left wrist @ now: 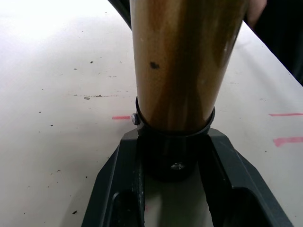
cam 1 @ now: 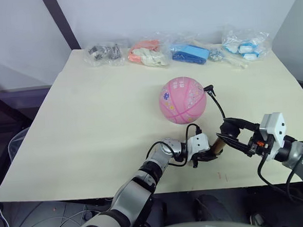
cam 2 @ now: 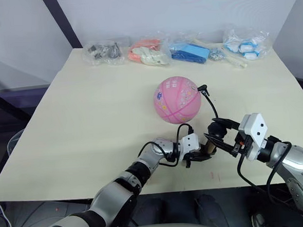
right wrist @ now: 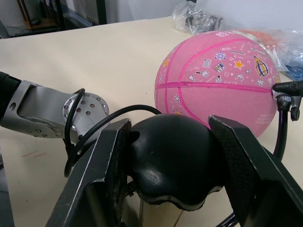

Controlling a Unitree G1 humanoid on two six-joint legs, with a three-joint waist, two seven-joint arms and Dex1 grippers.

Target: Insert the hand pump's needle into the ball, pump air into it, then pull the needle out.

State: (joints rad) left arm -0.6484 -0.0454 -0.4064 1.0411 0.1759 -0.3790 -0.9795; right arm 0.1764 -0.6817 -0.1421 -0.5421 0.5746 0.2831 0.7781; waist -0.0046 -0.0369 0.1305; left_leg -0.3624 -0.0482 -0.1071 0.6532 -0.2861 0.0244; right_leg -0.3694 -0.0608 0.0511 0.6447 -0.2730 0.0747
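The pink ball (cam 1: 182, 100) rests in the middle of the table. Near the front edge the hand pump (cam 1: 218, 143) is held between both grippers. My left gripper (cam 1: 206, 155) is shut on the black end cap of the pump's bronze barrel (left wrist: 177, 61). My right gripper (cam 1: 236, 134) is shut on the pump's black handle (right wrist: 170, 163). The thin black hose (cam 1: 219, 109) curves up from the pump to the ball's right side. There the needle fitting (cam 1: 209, 88) sits against the ball, and the pin itself is hidden.
Several clear bags of small items line the table's far edge: dark parts (cam 1: 105, 52), orange and white pieces (cam 1: 148, 53), blue pieces (cam 1: 191, 53), blue-white pieces (cam 1: 245, 45). The table's front edge (cam 1: 146, 192) runs just below the grippers.
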